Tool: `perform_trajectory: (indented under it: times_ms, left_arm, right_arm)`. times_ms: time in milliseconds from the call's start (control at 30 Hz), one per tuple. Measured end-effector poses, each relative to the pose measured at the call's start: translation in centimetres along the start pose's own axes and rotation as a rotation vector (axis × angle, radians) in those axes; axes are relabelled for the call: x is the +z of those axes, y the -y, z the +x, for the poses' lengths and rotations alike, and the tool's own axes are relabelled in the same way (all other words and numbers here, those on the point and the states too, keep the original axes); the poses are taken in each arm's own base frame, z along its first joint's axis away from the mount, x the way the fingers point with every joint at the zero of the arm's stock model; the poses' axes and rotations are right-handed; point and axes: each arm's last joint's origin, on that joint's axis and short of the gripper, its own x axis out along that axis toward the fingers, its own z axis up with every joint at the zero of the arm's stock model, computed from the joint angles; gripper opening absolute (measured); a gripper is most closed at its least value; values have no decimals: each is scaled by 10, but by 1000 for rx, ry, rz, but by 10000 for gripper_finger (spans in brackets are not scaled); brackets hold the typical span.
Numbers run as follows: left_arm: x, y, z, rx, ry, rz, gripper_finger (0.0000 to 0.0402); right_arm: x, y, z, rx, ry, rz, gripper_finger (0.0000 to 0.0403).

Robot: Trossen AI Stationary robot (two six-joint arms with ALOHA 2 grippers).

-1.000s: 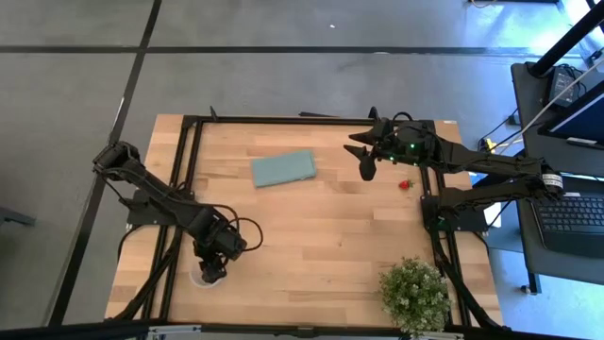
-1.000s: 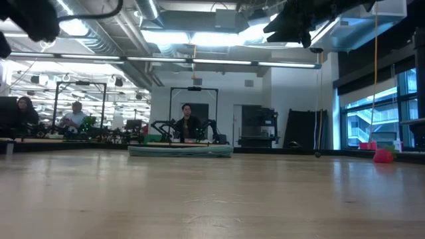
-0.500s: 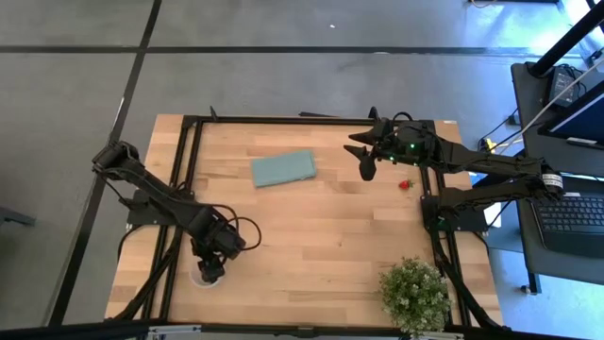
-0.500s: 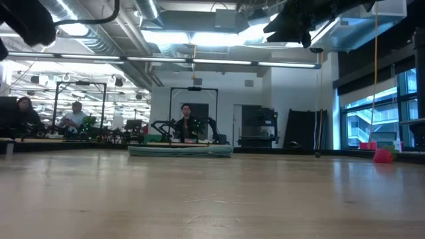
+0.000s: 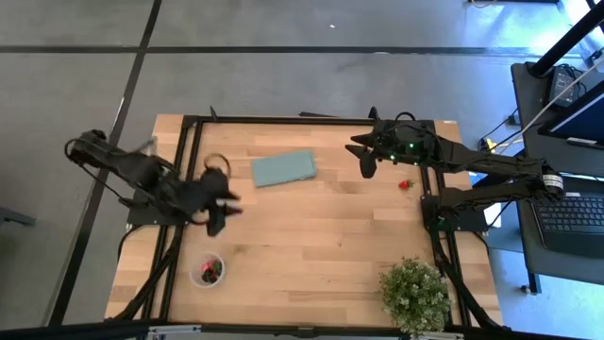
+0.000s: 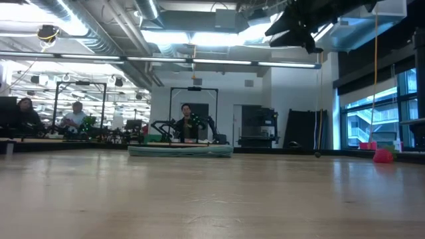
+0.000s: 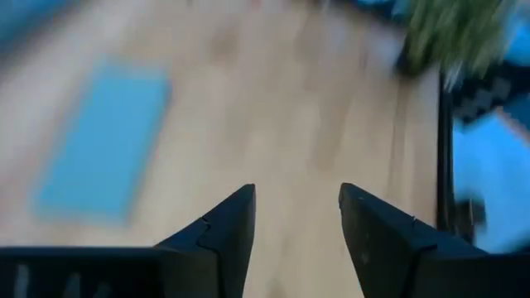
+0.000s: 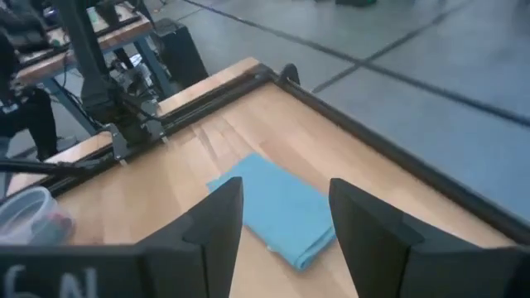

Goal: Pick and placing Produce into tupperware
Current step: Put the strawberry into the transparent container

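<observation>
- Tupperware [image 5: 208, 270] stands near the table's [image 5: 311, 241] front left corner, beside the black frame rail there, with red and dark produce [image 5: 211, 271] lying inside it; nothing touches the cup.
- Left gripper [image 5: 223, 203] hangs over the left part of the table, well apart from the tupperware and nearer the middle; its fingers [image 7: 228, 228] stand apart with bare wood showing between them, and they hold nothing.
- Teal cloth [image 5: 283, 168] lies flat toward the far edge, between the two arms, with open wood on all sides of it.
- Bare board fills the middle of the table, from the cloth down to the front edge.
- Right gripper [image 5: 364, 161] hovers near the far edge, right of the cloth; its fingers [image 8: 217, 225] are parted and empty, the cloth showing in the gap.
- One red berry [image 5: 405, 184] rests on the wood just right of that gripper, close to the right frame rail.
- Potted plant [image 5: 414, 295] sits at the front right corner.
</observation>
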Motion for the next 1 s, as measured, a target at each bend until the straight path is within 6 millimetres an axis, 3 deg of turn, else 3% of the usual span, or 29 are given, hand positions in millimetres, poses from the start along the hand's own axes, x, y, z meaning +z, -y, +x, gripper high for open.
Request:
perform_trajectory:
  times_ms: [167, 433, 533, 767, 1000]
  left_arm:
    - [20, -16, -4, 12, 209, 140, 162]
    - [29, -56, 27, 70, 209, 221, 154]
    - [17, -74, 35, 46, 225, 191, 156]
    - [-28, -105, 45, 48, 492, 141, 163]
    - [-69, -122, 64, 19, 603, 68, 154]
  right_arm:
    - [-4, 4, -10, -20, -61, 73, 184]
    - [-20, 22, -28, -165, -238, 176, 184]
    - [-29, 29, -37, -223, -343, 158, 184]
    - [-43, 35, -51, -231, -529, -37, 184]
    - [-53, 46, -59, -389, -637, 92, 184]
